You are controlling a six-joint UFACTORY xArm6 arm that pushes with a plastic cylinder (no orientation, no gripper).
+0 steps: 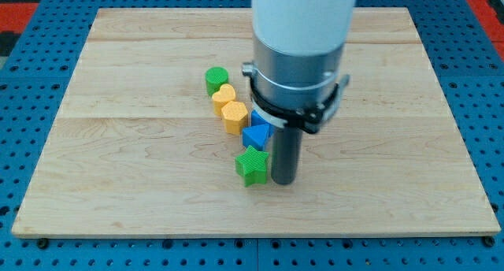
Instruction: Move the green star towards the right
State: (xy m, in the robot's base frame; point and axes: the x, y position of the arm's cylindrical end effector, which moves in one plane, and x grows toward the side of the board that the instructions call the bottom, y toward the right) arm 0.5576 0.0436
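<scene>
The green star (252, 165) lies on the wooden board (118, 184), a little below its middle. My tip (283, 180) stands just to the right of the star, touching or nearly touching its right side. A blue block (255, 135) sits just above the star, partly hidden behind the rod's housing. Its shape is hard to make out.
Above the blue block, a diagonal row runs up to the left: a yellow hexagon-like block (234, 116), a second yellow block (224, 97) and a green cylinder (216, 79). The arm's wide white and grey body (299, 58) hides the board's upper middle. A blue pegboard (31, 90) surrounds the board.
</scene>
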